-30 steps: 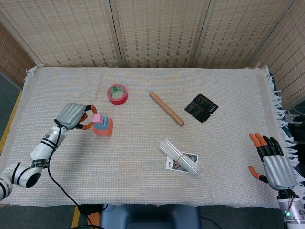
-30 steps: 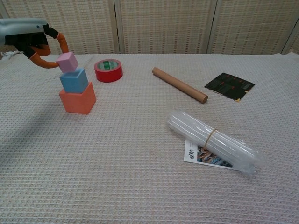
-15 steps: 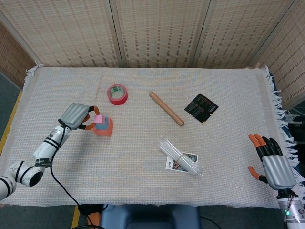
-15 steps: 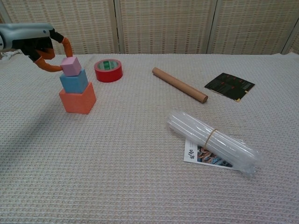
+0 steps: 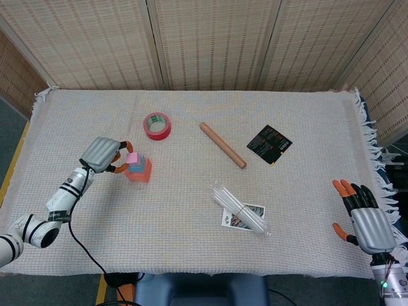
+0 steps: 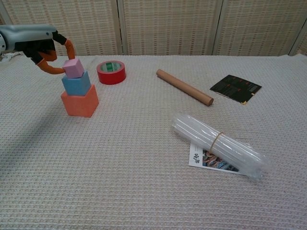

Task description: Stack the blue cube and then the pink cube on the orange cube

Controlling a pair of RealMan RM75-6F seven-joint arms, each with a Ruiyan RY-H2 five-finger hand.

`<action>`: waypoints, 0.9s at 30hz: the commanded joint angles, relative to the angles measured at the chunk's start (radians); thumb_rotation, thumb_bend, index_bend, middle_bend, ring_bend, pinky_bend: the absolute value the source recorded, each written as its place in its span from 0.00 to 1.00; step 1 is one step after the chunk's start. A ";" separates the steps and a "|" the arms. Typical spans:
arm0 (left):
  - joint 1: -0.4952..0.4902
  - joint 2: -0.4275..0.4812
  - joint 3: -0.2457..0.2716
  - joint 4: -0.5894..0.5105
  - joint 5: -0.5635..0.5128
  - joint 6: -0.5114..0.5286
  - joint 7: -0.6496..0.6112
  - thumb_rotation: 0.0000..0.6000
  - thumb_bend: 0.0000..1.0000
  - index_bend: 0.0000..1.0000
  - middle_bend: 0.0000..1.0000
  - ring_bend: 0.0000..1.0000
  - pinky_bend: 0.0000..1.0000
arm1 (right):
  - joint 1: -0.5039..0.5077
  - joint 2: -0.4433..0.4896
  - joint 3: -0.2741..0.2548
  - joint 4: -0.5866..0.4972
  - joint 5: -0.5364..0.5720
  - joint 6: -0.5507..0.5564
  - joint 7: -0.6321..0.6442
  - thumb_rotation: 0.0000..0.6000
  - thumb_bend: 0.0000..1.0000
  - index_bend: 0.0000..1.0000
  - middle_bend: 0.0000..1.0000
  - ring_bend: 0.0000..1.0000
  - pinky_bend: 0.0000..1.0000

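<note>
The pink cube (image 5: 132, 158) (image 6: 73, 67) sits slightly tilted on the blue cube (image 5: 136, 167) (image 6: 76, 84), which rests on the orange cube (image 5: 143, 173) (image 6: 79, 101) at the table's left. My left hand (image 5: 105, 155) (image 6: 36, 40) is just left of the stack and pinches the pink cube: the thumb is against its left face and a curved finger arches over and behind it. My right hand (image 5: 366, 220) hovers at the table's near right corner, fingers spread, holding nothing; the chest view does not show it.
A red tape roll (image 5: 157, 125) (image 6: 111, 72) lies just behind the stack. Mid-table lies a cardboard tube (image 5: 222, 145) (image 6: 184, 86), with a black packet (image 5: 269, 144) (image 6: 235, 88) to its right. A clear plastic bundle (image 5: 241, 208) (image 6: 218, 145) rests on a card nearer the front.
One second ago the pink cube was held tilted just above the blue cube; it has come down onto it. The left hand has shifted little in the last half second. The right hand is still.
</note>
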 commanded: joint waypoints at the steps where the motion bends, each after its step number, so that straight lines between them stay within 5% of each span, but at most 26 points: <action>1: 0.000 0.001 0.000 0.000 -0.004 0.003 0.002 1.00 0.32 0.49 1.00 1.00 1.00 | 0.002 0.001 0.000 -0.002 0.002 -0.003 -0.003 1.00 0.18 0.00 0.00 0.00 0.00; 20: -0.008 0.007 0.010 0.000 -0.016 -0.005 0.007 1.00 0.32 0.48 1.00 1.00 1.00 | 0.007 0.001 0.001 -0.010 0.020 -0.018 -0.020 1.00 0.18 0.00 0.00 0.00 0.00; 27: -0.006 -0.001 0.012 0.006 -0.011 0.011 0.009 1.00 0.33 0.23 1.00 1.00 1.00 | 0.007 -0.001 0.002 -0.005 0.015 -0.015 -0.018 1.00 0.18 0.00 0.00 0.00 0.00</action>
